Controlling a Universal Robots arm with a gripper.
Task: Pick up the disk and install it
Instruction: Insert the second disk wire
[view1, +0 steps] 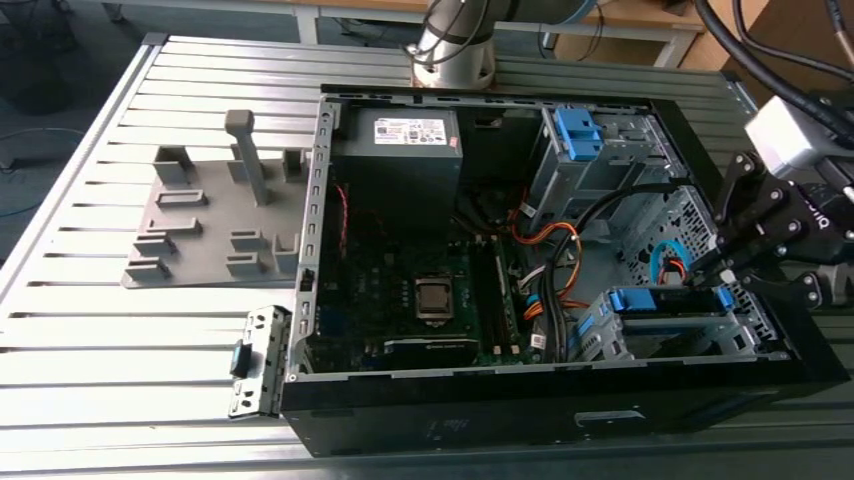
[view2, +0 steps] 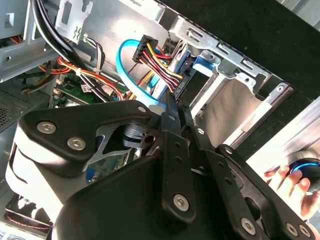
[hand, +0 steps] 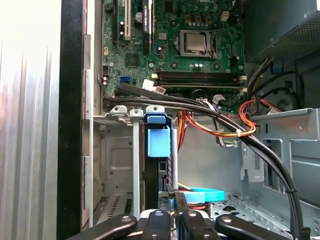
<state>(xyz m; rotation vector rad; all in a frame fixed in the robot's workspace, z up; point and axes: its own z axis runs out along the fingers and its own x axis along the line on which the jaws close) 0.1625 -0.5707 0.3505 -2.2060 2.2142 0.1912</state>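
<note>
Exterior view is showing an open computer case (view1: 534, 425) lying on a slatted metal table (view1: 120, 340), with a grey fixture plate (view1: 214, 235) lying beside it toward the exterior view's left. The disk (view1: 663, 299) is sitting inside the case, slotted edge-on into the metal cage (view1: 687, 340) at the corner toward the exterior view's right, its blue bracket facing up and level with the cage rim. The gripper (view1: 707, 275) is hanging just above that cage, close to the bracket but apart from it. In the first wrist view the disk (hand: 159, 142) is standing between the cage rails, with its blue tab uppermost and its dark edge running down toward the gripper (hand: 175, 196). In the second wrist view the gripper (view2: 177, 107) is pointing at the cabling beside the disk (view2: 205, 62); its fingers (view2: 170, 122) are standing drawn together with barely a slit between them, and no part of the disk is lying between them (whether they are nipping the light-blue cable (view2: 125, 65) cannot be told). A bundle of orange and yellow wires (view2: 150, 57) is plugging in near the fingertips. A power supply (view1: 400, 150) is occupying the far corner of the case, and a taller blue latch (view1: 577, 135) is sitting on the upper bay. A person's hand (view2: 287, 182) is resting by a blue-lit knob (view2: 306, 167) outside the case.
</note>
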